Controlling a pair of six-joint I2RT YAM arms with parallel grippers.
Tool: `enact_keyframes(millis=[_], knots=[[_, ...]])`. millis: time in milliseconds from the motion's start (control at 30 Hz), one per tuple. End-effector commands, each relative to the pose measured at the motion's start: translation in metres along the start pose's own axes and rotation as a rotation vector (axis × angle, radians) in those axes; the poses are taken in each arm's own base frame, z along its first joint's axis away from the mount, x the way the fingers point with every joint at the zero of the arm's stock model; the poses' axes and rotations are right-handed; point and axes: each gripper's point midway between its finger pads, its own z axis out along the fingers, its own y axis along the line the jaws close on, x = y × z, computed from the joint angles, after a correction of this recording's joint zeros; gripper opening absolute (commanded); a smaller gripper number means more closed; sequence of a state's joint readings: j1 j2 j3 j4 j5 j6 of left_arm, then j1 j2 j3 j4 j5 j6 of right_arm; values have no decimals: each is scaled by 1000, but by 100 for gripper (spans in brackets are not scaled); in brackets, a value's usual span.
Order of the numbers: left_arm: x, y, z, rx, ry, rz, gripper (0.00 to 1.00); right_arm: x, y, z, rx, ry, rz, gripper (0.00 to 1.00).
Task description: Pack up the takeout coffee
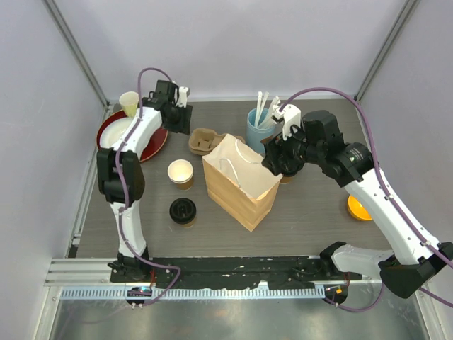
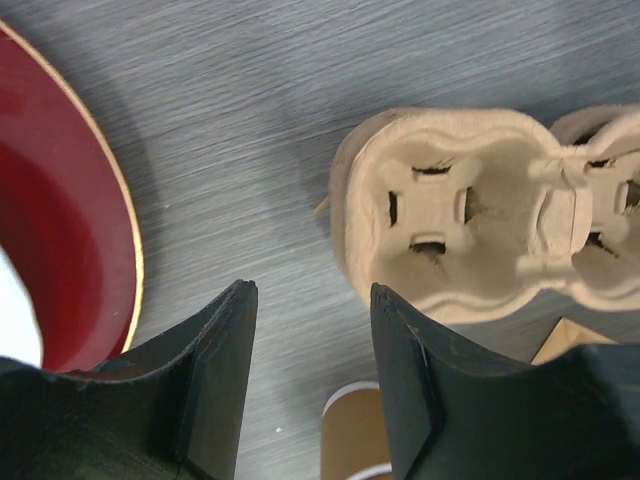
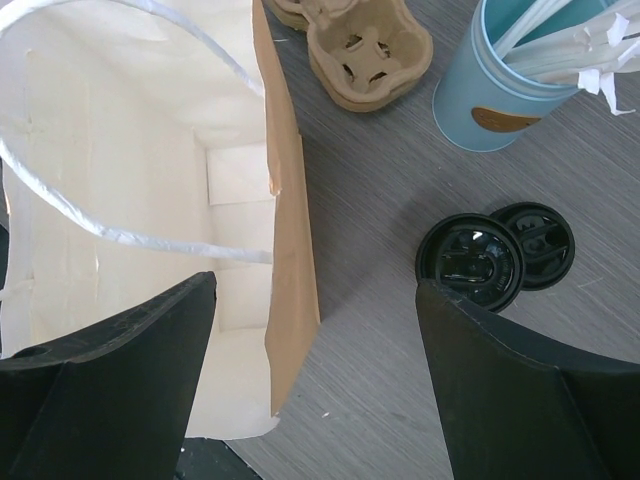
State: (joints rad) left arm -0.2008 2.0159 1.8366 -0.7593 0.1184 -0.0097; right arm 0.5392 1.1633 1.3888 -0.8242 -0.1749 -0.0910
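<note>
Brown paper fills the middle of the top view: an open paper bag (image 1: pixel 239 185) stands on the grey table (image 1: pixel 311 219) between the two arms. One lidded cup (image 1: pixel 182 211) stands upright on the table near the bag's left side, just in front of a lidless cup (image 1: pixel 180 172) and well apart from both grippers. The left gripper (image 1: pixel 178 117) hovers at the back left, between the red plate (image 1: pixel 124 142) and the pulp cup carrier (image 1: pixel 205 140), with a yellow cup (image 1: pixel 129 103) behind the plate. The right gripper (image 1: pixel 282 159) hangs over the bag's right edge, in front of the blue tin (image 1: pixel 258 129) of straws. A tan sliver of the second lidded cup (image 1: pixel 286 179) shows just beneath it, beside the bag. In the left wrist view the fingers (image 2: pixel 215 385) stand apart with bare table between them and grasp nothing; the carrier lies just ahead on the right and the plate's rim curves on the left. In the right wrist view the jaws are spread wide and empty, one finger over the bag's pale inside, the other over the table, with the bag's wall running between them. To the right of the bag sits the second cup's black sip lid (image 3: pixel 470 262), with a loose black lid (image 3: pixel 540 243) close against it; whether the two touch or overlap I cannot tell
</note>
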Motion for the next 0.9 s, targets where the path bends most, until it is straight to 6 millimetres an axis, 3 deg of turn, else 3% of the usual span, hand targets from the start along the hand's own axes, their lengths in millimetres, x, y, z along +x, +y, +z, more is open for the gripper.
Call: enact_keyframes(millis=[0, 233, 333, 400, 633, 867], knots=[[-35, -21, 0, 63, -92, -86, 54, -16, -5, -12, 44, -64, -1, 86], [-23, -18, 39, 21, -21, -114, 52, -7, -6, -11, 45, -47, -22, 86], [-20, -21, 47, 35, 2, -124, 44, -3, -7, -8, 49, -31, -31, 86], [-19, -25, 49, 44, 9, -120, 39, -1, -8, -7, 51, -24, -33, 86], [-16, -23, 49, 16, 19, -95, 37, -1, -8, -6, 47, -19, -43, 86], [-18, -27, 40, 33, 12, -102, 11, -1, -7, -4, 41, -16, -40, 86]])
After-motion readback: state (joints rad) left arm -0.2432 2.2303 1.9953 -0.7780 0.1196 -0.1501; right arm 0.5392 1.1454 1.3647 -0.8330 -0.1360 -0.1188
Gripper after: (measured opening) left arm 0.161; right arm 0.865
